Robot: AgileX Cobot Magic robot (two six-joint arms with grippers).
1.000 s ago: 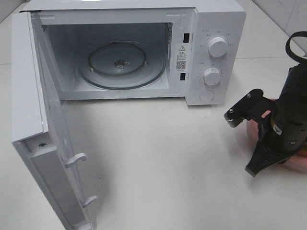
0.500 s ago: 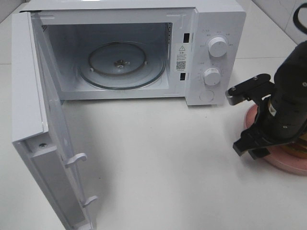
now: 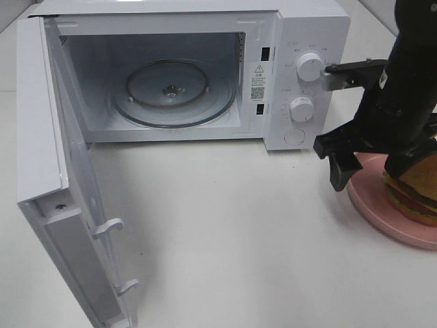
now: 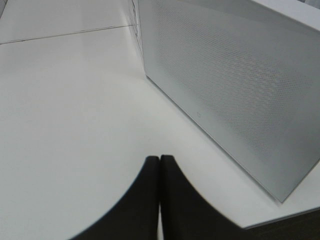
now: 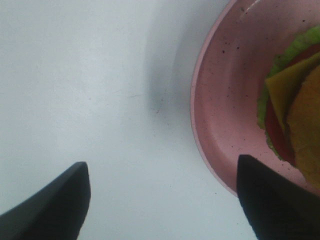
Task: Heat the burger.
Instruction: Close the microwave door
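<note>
1. I saw the burger (image 3: 414, 195) at the right edge of the high view, low of centre, sitting on a round pink plate (image 3: 372, 203) on the white table (image 3: 239, 232).
2. It showed a golden-brown bun over layers of yellow, red and green; the arm covered its upper part, so I could not see the whole bun.
3. In the right wrist view the burger (image 5: 295, 105) filled the right edge: a yellow cheese corner, a red layer beneath, and green lettuce curling out over the speckled plate (image 5: 220, 100).
4. The right gripper (image 3: 338, 123) hung at the right of the high view, just beside the microwave (image 3: 311, 27) control panel, with its black body rising out of the top of the frame.
5. Its jaws stood wide apart with nothing between them: one finger reached level toward the upper knob (image 3: 311, 67), the other pointed down at the plate's near rim.
6. The right wrist view confirmed it, with the two dark fingertips (image 5: 55, 200) in the lower corners and bare table between.
7. The left gripper (image 4: 159, 165) had its two dark fingers pressed together, clamped on nothing, beside the outer face of the microwave's open door.
8. The microwave door (image 3: 61, 198) stood open at the left, the glass turntable (image 3: 173, 92) bare inside.
</note>
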